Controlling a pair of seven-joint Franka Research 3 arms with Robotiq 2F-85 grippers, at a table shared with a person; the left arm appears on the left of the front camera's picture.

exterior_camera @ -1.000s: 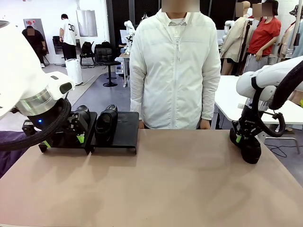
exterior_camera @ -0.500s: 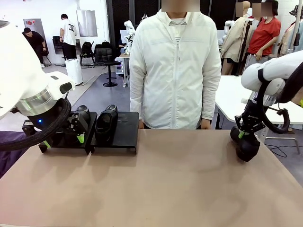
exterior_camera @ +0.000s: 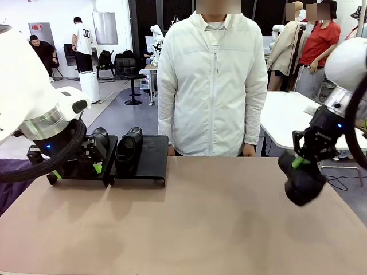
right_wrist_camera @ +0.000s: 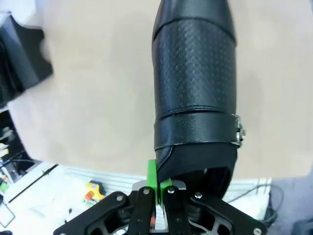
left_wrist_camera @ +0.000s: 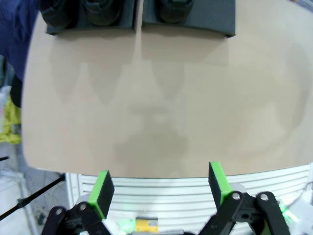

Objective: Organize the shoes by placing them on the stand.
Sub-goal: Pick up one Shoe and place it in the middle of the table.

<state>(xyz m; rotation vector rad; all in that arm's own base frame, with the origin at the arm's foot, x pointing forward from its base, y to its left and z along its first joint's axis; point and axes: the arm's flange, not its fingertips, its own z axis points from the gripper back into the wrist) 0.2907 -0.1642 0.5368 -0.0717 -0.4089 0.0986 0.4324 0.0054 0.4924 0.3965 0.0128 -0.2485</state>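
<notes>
Shoe [exterior_camera: 302, 182] hangs clamped by its collar in the right tool [exterior_camera: 297, 162], above the table.

Bare stand [exterior_camera: 150, 150] panel right of shoes [exterior_camera: 129, 150] (tabletop [exterior_camera: 200, 217] open).

1. a robot lab or open workshop hall.
2. grey floor, white tables [exterior_camera: 281, 123] and black office chairs [exterior_camera: 127, 69] behind the tan table [exterior_camera: 200, 217].
3. people [exterior_camera: 83, 43] stand about farther off.

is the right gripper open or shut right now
Shut: the right gripper pinches the heel rim of a black shoe between its green pads, lifted off the table.
</notes>
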